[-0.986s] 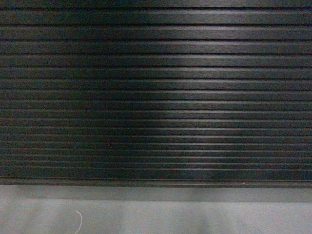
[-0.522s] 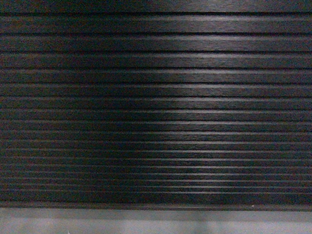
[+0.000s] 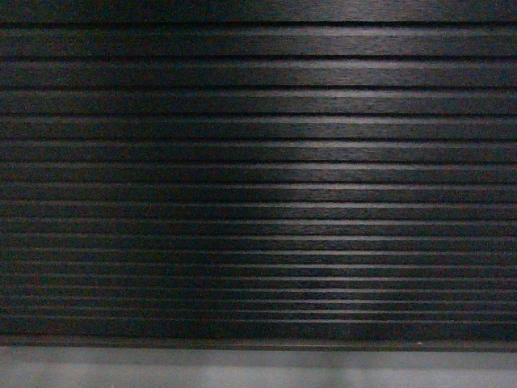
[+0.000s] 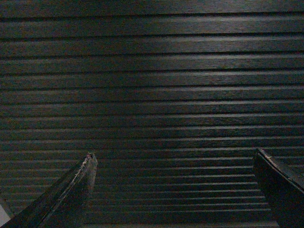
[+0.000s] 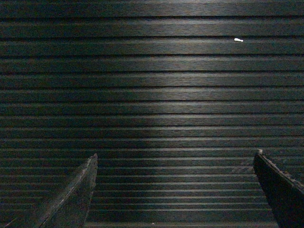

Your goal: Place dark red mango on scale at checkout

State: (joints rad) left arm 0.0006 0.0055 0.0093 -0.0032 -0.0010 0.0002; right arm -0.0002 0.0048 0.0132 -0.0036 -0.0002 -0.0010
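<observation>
Black horizontal slats fill nearly every view — this is the ribbed front of the checkout (image 3: 258, 178), seen close and dimly lit, with a paler sheen down its middle. Below the slats, the head view shows a narrow strip of grey floor (image 3: 258, 370). Left gripper (image 4: 175, 190): both dark fingers spread wide apart, nothing between them, facing the slatted front. Right gripper (image 5: 175, 190): likewise spread wide and holding nothing, pointed at the same ribbed panel. On one upper slat in the right wrist view sits a small white fleck (image 5: 238, 40) — too small to identify. Neither the dark red mango nor the scale appears in any view.
</observation>
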